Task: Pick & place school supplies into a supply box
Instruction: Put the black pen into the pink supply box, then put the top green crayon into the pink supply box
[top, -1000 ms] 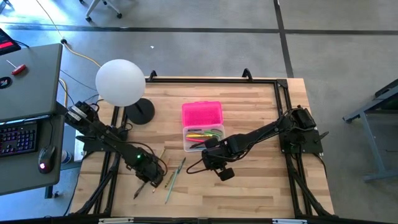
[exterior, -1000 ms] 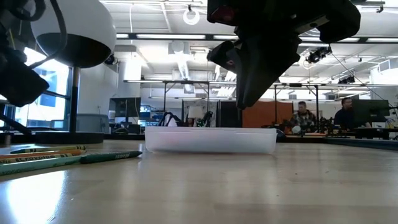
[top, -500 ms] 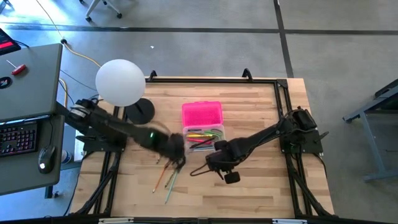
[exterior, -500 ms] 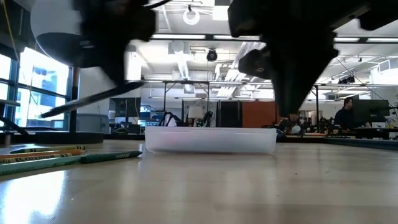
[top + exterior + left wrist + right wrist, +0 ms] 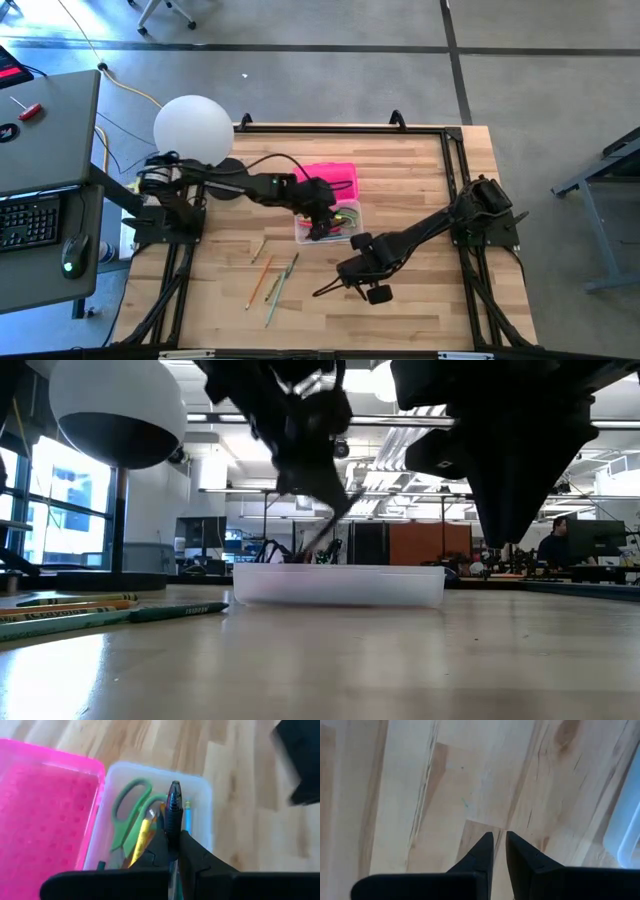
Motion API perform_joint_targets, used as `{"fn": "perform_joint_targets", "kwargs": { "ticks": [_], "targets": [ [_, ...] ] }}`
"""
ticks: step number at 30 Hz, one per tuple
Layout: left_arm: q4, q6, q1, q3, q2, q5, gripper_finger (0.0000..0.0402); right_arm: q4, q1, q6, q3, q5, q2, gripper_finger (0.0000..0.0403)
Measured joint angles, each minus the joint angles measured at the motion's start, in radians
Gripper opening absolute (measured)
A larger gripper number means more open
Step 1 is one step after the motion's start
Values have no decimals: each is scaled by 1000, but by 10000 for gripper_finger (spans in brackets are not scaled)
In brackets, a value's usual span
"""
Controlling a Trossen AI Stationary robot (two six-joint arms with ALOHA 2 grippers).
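— Where is the left gripper (image 5: 172,847), and what's it doing?

— Over the open supply box (image 5: 327,222), fingers clamped on a dark pen (image 5: 173,810) that sticks out between them. In the left wrist view the pen's tip hangs above the box's contents, not yet lying among them.

— What's in the box?

— Green-handled scissors (image 5: 129,815), a yellow pencil (image 5: 142,836) beside them, and a thin light-blue pencil (image 5: 188,817) near the front wall. Its pink lid (image 5: 325,182) lies flat against the box's far side, touching it.

— And the right gripper (image 5: 499,852)?

— Out over bare tabletop (image 5: 410,795), just in front of the box and to its right. Its fingers stand nearly together with a narrow gap, nothing between them.

— Anything left outside?

— A few pencils (image 5: 272,282) lie loose on the wood, in front of the box and to its left, well apart from either gripper. The low view shows them as green and yellow ones lying flat.
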Motion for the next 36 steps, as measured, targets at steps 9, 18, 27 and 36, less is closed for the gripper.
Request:
{"fn": "perform_joint_targets", "kwargs": {
  "ticks": [9, 18, 27, 36],
  "targets": [
    [-18, 16, 5, -2, 86, -11, 116, 7, 0, -3, 0, 7, 0, 30],
    [-60, 12, 5, 61, 77, -11, 157, 15, 1, -8, 0, 12, 0, 30],
    [-723, 25, 3, 342, 70, -83, 158, 26, 0, -16, 0, 23, 0, 30],
    [-1284, -394, -117, 397, -88, -342, 159, 30, 2, -16, 0, 45, 0, 30]
  ]
}}
